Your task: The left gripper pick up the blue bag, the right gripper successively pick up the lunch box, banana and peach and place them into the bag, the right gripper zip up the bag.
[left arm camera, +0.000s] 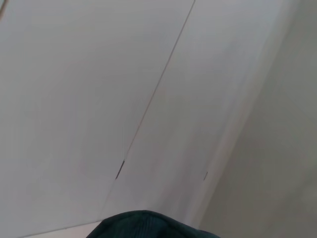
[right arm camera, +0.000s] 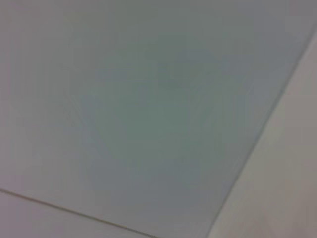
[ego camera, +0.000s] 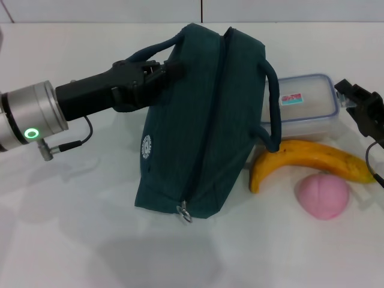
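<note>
The bag (ego camera: 198, 120) is held upright by its side fabric, clamped between the left gripper (ego camera: 157, 69) fingers, for loading; zipper closed. Right gripper (ego camera: 360, 105): fingers slightly open; whether they are closing cannot be told.

Blue bag (ego camera: 204, 120) on the table (ego camera: 72, 228); to its right lunch box (ego camera: 303, 105), banana (ego camera: 312, 159), peach (ego camera: 323, 196).

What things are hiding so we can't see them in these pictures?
- Head view: the dark teal-blue fabric bag covers the near-left corner of the clear plastic lunch box.
- Head view: the picture's edge cuts off the right tool.
- Head view: the bag's inside is hidden; its zipper looks closed.
- Right wrist view: only blurry blank surfaces.
</note>
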Controlling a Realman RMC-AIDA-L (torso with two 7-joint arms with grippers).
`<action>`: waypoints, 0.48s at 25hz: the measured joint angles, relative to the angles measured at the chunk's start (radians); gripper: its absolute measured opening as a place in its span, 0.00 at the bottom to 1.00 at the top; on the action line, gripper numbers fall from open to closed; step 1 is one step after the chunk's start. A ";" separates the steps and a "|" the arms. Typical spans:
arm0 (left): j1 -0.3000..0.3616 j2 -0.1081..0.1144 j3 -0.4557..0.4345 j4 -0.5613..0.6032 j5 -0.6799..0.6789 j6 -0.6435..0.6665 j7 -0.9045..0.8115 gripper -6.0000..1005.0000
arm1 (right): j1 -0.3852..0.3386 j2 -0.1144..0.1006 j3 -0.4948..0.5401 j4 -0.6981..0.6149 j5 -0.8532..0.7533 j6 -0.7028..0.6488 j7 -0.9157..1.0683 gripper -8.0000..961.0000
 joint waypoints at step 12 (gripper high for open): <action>0.010 0.001 0.000 0.000 0.002 0.010 0.009 0.05 | 0.005 0.000 -0.005 -0.011 -0.003 -0.009 -0.081 0.13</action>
